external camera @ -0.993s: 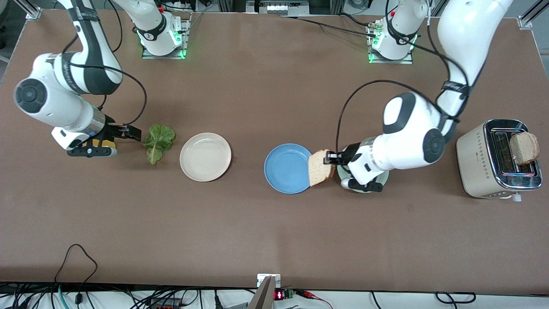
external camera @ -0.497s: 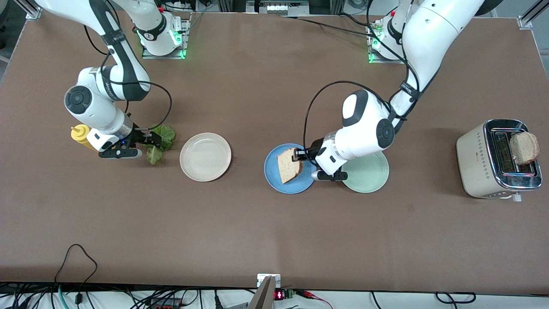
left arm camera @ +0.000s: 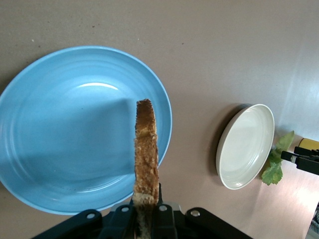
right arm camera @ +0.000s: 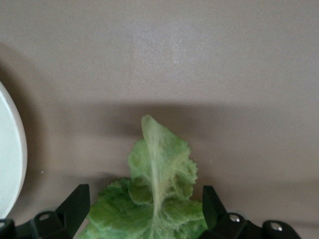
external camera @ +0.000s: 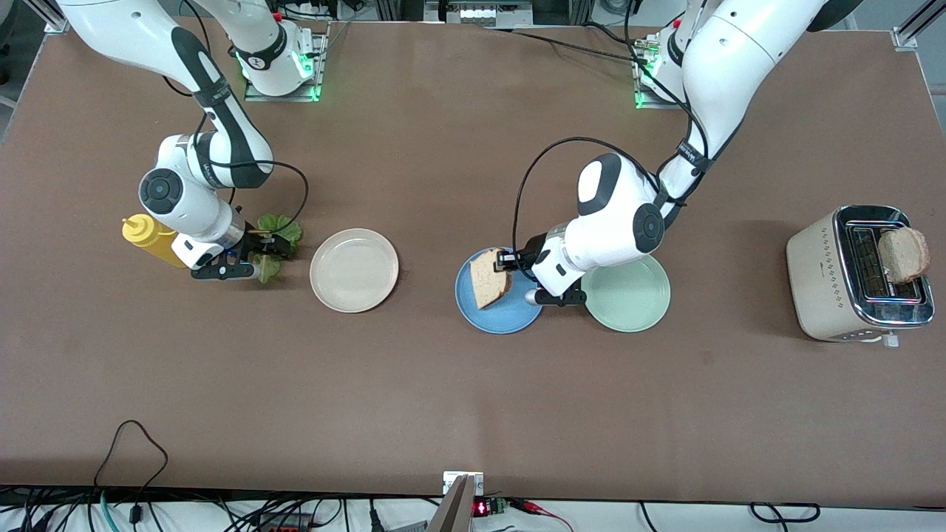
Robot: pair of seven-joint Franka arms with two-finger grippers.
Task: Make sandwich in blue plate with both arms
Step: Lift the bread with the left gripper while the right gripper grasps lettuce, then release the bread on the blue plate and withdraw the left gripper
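Note:
The blue plate (external camera: pixel 502 314) lies mid-table and also shows in the left wrist view (left arm camera: pixel 65 134). My left gripper (external camera: pixel 508 260) is shut on a slice of light brown bread (external camera: pixel 489 277) and holds it on edge over the blue plate; the wrist view shows the bread (left arm camera: pixel 146 149) clamped in the left gripper (left arm camera: pixel 147 219). A green lettuce leaf (external camera: pixel 281 229) lies on the table toward the right arm's end. My right gripper (external camera: pixel 267 247) is open over it, its fingers on either side of the leaf (right arm camera: pixel 159 189). A second slice (external camera: pixel 903 255) stands in the toaster.
A cream-white plate (external camera: pixel 354 270) lies between the lettuce and the blue plate. A mint-green plate (external camera: pixel 628 295) lies beside the blue plate, under the left wrist. A toaster (external camera: pixel 850 273) stands at the left arm's end. A yellow mustard bottle (external camera: pixel 151 238) lies beside the right wrist.
My left gripper has carried the bread from beside the mint-green plate to over the blue plate. My right gripper has moved from the mustard bottle to over the lettuce.

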